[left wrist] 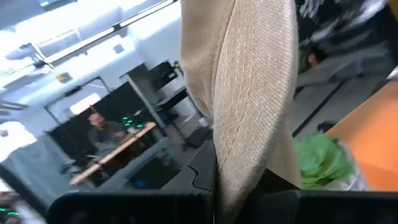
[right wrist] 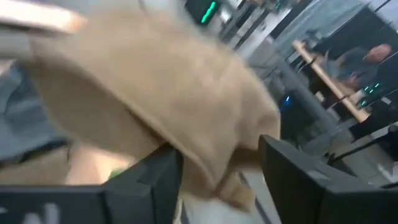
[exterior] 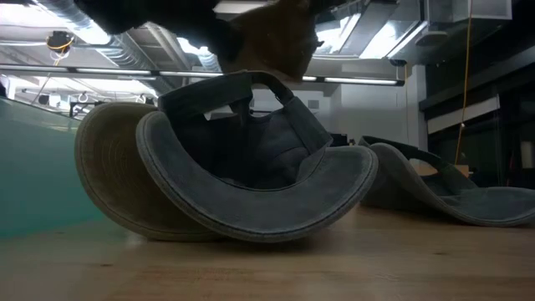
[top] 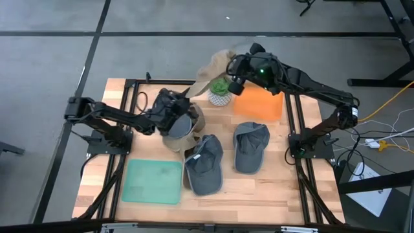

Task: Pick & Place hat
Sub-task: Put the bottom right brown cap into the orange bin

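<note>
A tan cloth hat (top: 210,71) is held up in the air over the table's far middle; it also shows at the top of the low view (exterior: 276,38). My left gripper (top: 183,107) is shut on its nearer end. My right gripper (top: 231,72) is open at the hat's far end, and in the right wrist view its fingers (right wrist: 155,183) stand on either side of the hat's edge (right wrist: 214,177). A second tan hat (top: 178,137) rests on the table under my left gripper. My left gripper pinches the tan hat's stitched brim (left wrist: 239,155) between its two fingers. The cloth rises from the fingers (left wrist: 137,208) and runs toward my right gripper. The hat is lifted clear of the table.
Two grey caps lie upside down on the near middle of the table (top: 204,165) (top: 251,145). A green mat (top: 154,181) lies near left and an orange mat (top: 259,103) far right. A potted green plant (top: 220,92) stands just below the raised hat. People sit in the room beyond.
</note>
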You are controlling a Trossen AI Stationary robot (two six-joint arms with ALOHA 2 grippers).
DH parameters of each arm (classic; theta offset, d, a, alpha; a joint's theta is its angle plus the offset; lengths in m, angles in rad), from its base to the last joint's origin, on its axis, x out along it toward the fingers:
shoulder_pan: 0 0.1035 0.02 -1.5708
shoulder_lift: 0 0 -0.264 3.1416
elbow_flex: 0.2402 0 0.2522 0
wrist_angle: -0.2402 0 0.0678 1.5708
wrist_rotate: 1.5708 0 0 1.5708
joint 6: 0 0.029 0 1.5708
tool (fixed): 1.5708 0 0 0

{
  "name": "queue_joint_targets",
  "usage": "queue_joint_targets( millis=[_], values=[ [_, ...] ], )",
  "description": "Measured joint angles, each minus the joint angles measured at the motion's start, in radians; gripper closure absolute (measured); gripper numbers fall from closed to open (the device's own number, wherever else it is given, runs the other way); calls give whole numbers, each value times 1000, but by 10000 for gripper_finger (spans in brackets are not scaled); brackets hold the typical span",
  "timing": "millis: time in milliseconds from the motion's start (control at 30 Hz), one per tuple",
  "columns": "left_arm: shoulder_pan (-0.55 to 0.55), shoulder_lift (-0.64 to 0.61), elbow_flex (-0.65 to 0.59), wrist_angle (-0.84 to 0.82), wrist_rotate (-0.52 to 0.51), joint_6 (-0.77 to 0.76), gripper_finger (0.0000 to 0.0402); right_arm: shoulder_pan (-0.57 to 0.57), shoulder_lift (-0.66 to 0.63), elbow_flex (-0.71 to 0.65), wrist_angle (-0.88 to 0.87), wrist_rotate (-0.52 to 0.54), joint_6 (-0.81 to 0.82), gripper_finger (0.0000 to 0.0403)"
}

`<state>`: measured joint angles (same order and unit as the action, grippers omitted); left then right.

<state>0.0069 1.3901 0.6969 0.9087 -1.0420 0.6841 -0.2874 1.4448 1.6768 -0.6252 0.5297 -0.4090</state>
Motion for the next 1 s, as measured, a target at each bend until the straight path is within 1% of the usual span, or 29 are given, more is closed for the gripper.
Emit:
queue_joint_targets(
  millis=[100,200,300,400,467,533,600,700,833,933,1000],
  values=[
    [9,-87,-77,-10,73,-59,394,0,-9,0,-78,-20,32,174],
    [19,-175,-138,-48,119,-94,394,3,-9,0,-161,-90,83,167],
    [28,-247,-179,-82,108,-119,394,8,-6,0,-232,-213,143,167],
    [29,-298,-195,-105,100,-113,394,19,-3,-17,-248,-386,174,173],
    [26,-318,-197,-133,102,-90,395,30,0,-21,-253,-472,172,178],
    [19,-334,-197,-199,104,-53,395,45,0,-22,-252,-497,165,182],
    [11,-353,-198,-285,130,-26,395,55,-8,-22,-262,-484,145,187],
    [1,-396,-198,-418,229,-31,394,56,-22,-22,-290,-437,122,194],
    [10,-475,-198,-543,386,-100,394,38,-34,-22,-336,-435,98,202],
    [35,-532,-198,-623,549,-135,394,25,-40,-38,-346,-443,86,205],
    [54,-557,-198,-675,647,-157,394,15,-42,-63,-326,-467,79,207]
  ],
)
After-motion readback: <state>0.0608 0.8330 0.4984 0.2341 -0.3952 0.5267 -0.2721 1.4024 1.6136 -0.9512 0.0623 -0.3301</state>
